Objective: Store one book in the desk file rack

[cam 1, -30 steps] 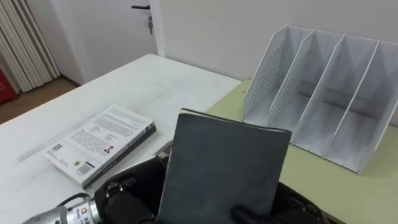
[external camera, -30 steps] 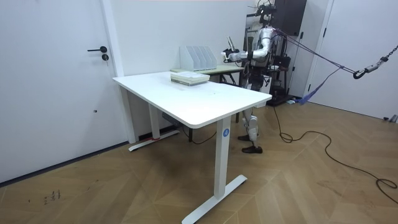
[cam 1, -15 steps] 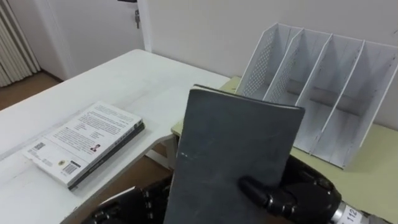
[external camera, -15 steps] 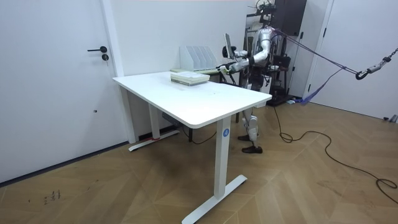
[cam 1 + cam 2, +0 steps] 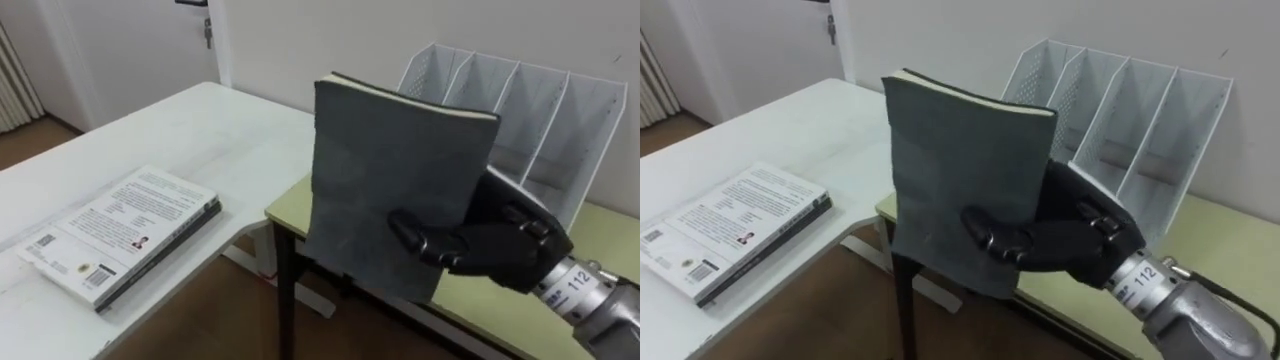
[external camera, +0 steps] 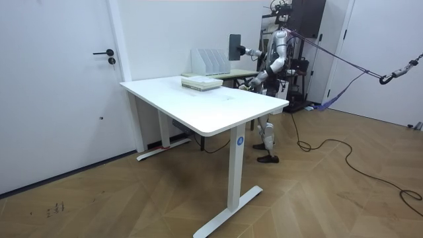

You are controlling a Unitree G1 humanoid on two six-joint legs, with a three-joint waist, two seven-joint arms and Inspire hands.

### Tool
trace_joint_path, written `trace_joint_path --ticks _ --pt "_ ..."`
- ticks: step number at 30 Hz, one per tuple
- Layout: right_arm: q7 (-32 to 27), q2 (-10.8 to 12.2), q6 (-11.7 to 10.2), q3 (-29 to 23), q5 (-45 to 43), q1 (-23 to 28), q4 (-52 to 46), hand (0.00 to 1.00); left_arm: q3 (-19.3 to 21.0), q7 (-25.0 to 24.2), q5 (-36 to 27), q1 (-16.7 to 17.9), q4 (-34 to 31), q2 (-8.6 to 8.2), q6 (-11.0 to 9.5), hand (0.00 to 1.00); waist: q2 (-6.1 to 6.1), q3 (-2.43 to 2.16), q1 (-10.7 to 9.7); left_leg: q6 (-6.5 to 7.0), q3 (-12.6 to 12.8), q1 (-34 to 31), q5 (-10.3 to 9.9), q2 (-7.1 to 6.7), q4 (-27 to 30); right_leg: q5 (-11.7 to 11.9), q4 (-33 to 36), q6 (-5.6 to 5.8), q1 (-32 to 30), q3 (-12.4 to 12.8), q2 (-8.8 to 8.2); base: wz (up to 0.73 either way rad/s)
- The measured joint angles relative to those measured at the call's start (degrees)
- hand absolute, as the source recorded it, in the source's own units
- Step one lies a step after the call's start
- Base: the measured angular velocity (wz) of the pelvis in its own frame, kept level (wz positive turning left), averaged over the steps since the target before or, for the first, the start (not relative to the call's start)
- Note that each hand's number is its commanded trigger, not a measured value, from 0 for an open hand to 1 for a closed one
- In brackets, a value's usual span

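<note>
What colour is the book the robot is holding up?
Dark grey book, held in the right hand; clearest in the right eye view.

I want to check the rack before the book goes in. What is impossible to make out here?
File rack: its left slots' floors, hidden behind the grey book in both eye views.
Right hand: its palm, hidden behind that book.
Left hand: too small in the room view to judge.
</note>
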Motion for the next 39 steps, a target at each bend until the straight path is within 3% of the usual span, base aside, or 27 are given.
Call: trace_joint_path --ticks 5,7,14,19,25,31,39 --pt "-9.9 1.4 -2.0 -0.6 -8.5 -4.7 -1.3 1.0 0.0 6.1 0.2 0.0 8.3 -2.43 -2.6 0.0 -0.28 0.08 -0.3 -0.03 0.8 -0.3 0.0 0.13 -0.3 0.2 0.2 -0.11 -0.7 0.4 0.24 -0.11" --pt "-14.9 2.5 -3.3 -1.5 -12.8 -6.1 -2.4 1.0 0.5 8.5 1.6 0.0 11.8 -4.24 -4.7 0.0 -0.34 0.01 0.0 -0.03 0.8 -0.1 0.0 0.12 -0.3 0.2 0.0 -0.11 -0.6 0.4 0.25 0.0" --pt "-30.4 2.5 -6.1 -3.2 -21.2 -10.5 -2.2 1.0 2.5 15.9 4.8 1.6 20.1 -4.6 -8.1 0.0 -0.68 -0.33 0.1 -0.06 0.7 0.2 0.0 0.3 -0.7 0.5 -1.6 -0.11 0.9 -0.4 0.4 0.07" --pt "-43.9 2.5 -7.1 -4.1 -21.8 -14.3 -0.9 1.0 2.7 22.1 8.2 2.3 25.3 -5.2 -8.4 0.0 -0.95 -0.56 0.7 -0.05 0.6 -0.1 0.0 0.27 -0.7 0.8 -2.9 0.07 1.0 -0.8 0.38 0.07" --pt "-54.9 2.4 -8.7 -4.2 -24.1 -19.8 8.4 1.0 3.4 25.0 8.0 2.7 29.1 -6.24 -9.2 0.0 -1.3 -0.87 1.5 -0.05 -0.5 -0.1 0.0 0.29 -0.8 1.0 -2.8 0.02 1.6 -1.7 0.34 0.06" --pt "-63.5 2.3 -8.7 -5.3 -24.4 -21.7 12.0 1.0 4.9 26.2 8.0 3.0 29.8 -6.83 -9.3 0.0 -1.35 -0.92 1.5 -0.2 -1.9 -1.2 0.2 0.14 -0.4 1.0 -3.3 0.02 1.8 -3.3 0.07 0.16" --pt "-70.4 1.4 -8.7 -7.7 -23.4 -25.8 19.8 1.0 6.4 27.2 8.1 3.1 30.7 -7.25 -9.1 0.0 -1.23 -1.28 1.7 -0.23 -2.7 -1.1 0.2 0.1 -0.6 1.0 -3.6 0.01 1.8 -4.3 -0.05 0.04"
